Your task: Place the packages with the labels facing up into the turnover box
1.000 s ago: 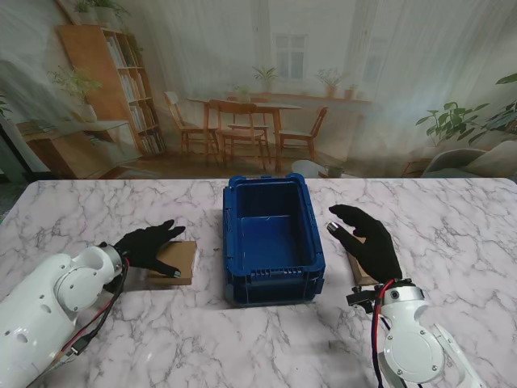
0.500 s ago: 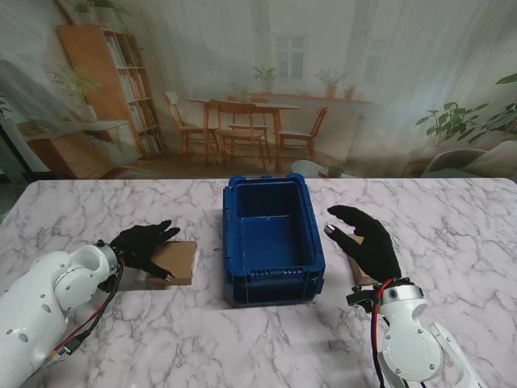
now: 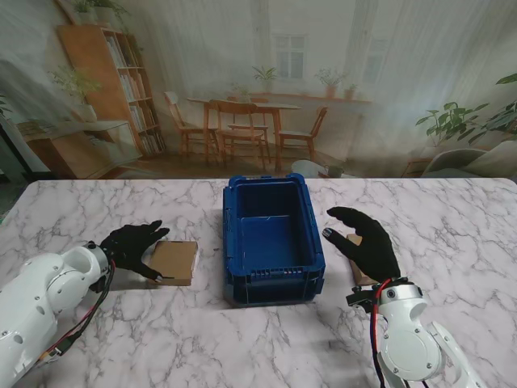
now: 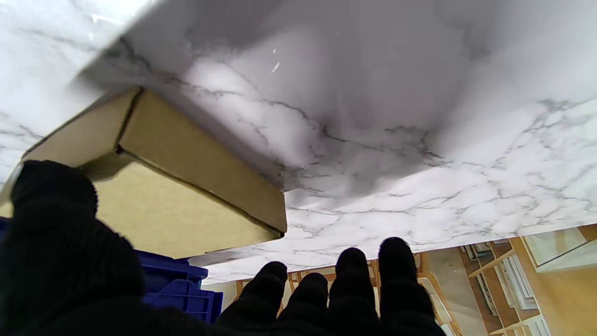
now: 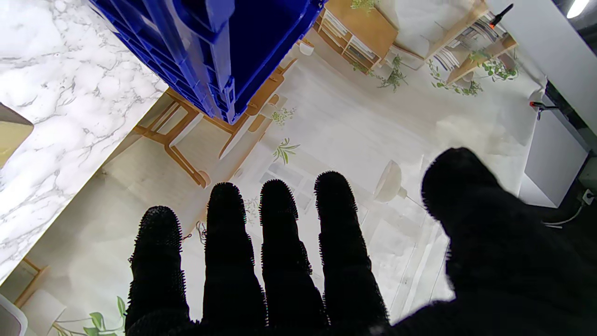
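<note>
A plain brown cardboard package [image 3: 175,261] lies flat, left of the blue turnover box [image 3: 272,237]; no label shows on its top face. My left hand [image 3: 133,246] is open at the package's left edge, thumb by its near corner and fingers spread past its far corner. In the left wrist view the package [image 4: 186,186] sits beside the thumb [image 4: 56,224]. My right hand [image 3: 365,242] hovers open, fingers partly curled, over a second brown package [image 3: 360,276] right of the box, hiding most of it. The box is empty.
The white marble table [image 3: 266,339] carries everything. The box's ribbed blue wall [image 5: 210,46] is close to my right hand's fingers [image 5: 280,242]. A printed room backdrop stands behind the table's far edge.
My left hand has slid left off the top of the package to its left edge. The package and the right hand have hardly moved.
</note>
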You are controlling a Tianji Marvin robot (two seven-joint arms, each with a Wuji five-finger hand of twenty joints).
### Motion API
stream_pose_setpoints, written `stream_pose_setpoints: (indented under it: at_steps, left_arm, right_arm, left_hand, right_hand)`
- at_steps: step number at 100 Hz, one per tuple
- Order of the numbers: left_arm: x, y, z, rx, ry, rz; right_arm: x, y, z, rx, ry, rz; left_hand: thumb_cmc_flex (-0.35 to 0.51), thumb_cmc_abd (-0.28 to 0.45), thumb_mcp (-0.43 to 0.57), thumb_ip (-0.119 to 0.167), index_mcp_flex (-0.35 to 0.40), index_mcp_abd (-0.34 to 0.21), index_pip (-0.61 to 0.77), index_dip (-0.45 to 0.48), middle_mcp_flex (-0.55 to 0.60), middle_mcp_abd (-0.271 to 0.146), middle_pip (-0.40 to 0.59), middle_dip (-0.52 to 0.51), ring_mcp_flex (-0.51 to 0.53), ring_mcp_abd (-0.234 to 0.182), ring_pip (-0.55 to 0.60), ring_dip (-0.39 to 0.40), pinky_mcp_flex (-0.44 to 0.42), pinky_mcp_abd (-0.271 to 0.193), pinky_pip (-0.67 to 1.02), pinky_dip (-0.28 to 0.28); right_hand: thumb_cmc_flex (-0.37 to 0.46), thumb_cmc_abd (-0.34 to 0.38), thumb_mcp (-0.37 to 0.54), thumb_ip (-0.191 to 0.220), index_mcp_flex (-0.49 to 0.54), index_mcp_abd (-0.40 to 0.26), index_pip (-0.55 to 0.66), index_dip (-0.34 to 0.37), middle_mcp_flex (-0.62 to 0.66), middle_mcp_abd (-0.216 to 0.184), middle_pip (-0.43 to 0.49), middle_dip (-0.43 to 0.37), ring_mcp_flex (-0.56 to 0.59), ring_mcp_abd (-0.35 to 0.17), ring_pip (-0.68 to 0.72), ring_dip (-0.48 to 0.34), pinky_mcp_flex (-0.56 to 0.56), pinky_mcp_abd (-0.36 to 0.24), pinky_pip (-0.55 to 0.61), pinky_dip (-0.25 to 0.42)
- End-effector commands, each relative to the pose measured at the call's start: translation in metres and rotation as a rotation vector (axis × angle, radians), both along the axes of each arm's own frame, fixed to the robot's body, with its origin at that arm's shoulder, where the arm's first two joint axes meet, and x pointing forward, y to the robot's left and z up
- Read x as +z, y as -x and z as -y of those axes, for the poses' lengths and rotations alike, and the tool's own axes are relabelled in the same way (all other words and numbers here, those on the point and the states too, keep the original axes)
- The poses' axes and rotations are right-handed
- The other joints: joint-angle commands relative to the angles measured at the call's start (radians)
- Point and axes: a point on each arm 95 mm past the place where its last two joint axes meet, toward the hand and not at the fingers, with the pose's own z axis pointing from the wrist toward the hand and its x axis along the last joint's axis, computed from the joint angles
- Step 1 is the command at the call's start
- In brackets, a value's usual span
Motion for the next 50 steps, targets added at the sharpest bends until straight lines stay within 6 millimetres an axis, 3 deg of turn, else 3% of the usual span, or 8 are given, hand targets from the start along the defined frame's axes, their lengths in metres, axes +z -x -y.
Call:
stream_pose_setpoints:
  at_steps: [1,40,50]
  left_arm:
    - [-0.0038,-0.0009,-0.0019,0.000,-0.020,-0.020]
    - [-0.0077,-0.0035,0.0024,0.006,0.030,-0.067]
    - [-0.0079,-0.0034,0.0029,0.004,0.047,-0.084]
  right_arm:
    - [-0.0023,0.0002,0.0001,-0.001,0.000,-0.012]
    - [-0.0027,0.0012,0.0016,-0.007,0.003,-0.012]
    - [-0.0031,0.0011,0.0022,-0.003,0.014,-0.012]
  left_hand:
    - [-0.016,-0.037,0.015,-0.018,-0.026,0.000,-0.019,-0.018,-0.049,-0.017,-0.027,-0.018,-0.002,-0.027,-0.019,0.006,-0.013,-0.009,0.023,-0.012]
    - [-0.042,-0.016,0.011,-0.021,-0.028,-0.007,-0.008,-0.014,-0.042,-0.033,-0.011,0.020,0.016,-0.032,-0.020,0.009,-0.007,0.004,0.026,-0.006]
    - [-0.072,-0.008,0.002,-0.029,-0.030,-0.016,-0.015,-0.021,-0.042,-0.036,-0.014,0.021,0.017,-0.032,-0.022,0.008,-0.009,0.012,0.020,-0.008]
  right_hand:
    - [0.009,-0.025,0.035,0.001,-0.021,-0.025,0.012,0.025,0.005,-0.026,0.026,0.005,0.007,-0.029,0.020,0.010,-0.016,0.009,-0.020,-0.007]
    - [0.003,-0.028,0.059,-0.007,-0.026,-0.022,0.012,0.024,-0.001,-0.026,0.027,0.008,0.003,-0.030,0.018,0.011,-0.018,0.010,-0.048,-0.003]
    - [0.005,-0.073,0.066,-0.007,-0.029,-0.021,0.011,0.023,-0.002,-0.030,0.027,0.009,0.004,-0.030,0.018,0.012,-0.018,0.012,-0.057,-0.001]
